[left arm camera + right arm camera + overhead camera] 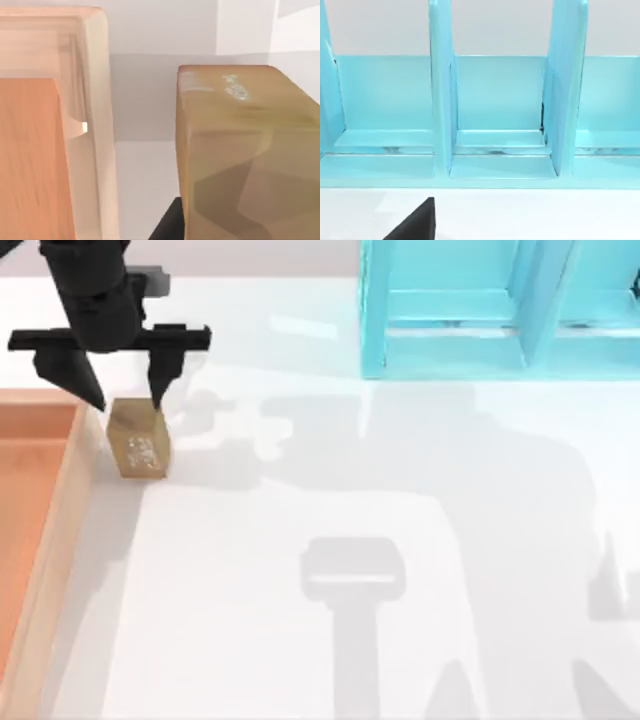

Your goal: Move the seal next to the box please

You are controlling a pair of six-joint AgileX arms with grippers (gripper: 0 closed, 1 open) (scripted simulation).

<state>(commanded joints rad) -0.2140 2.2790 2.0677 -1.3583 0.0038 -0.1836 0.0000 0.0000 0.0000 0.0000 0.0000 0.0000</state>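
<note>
Standing over the seal (139,440), the left gripper (128,398) has its fingers spread apart, next to the box (72,475).

In the top view the left arm comes down from the upper left corner of the table (400,540), and its gripper points down with the two dark fingers wide apart. One fingertip is at the far left edge of the seal and the other at its far right edge; I cannot tell if they touch it. The seal stands on the table just beside the pale rim of the box, with a narrow strip of white table between them, as the left wrist view shows. Its speckled face looks up. The right gripper (415,222) is parked in front of the turquoise frame (500,310) at the far right side; whether its fingers are apart or together I cannot tell.
</note>
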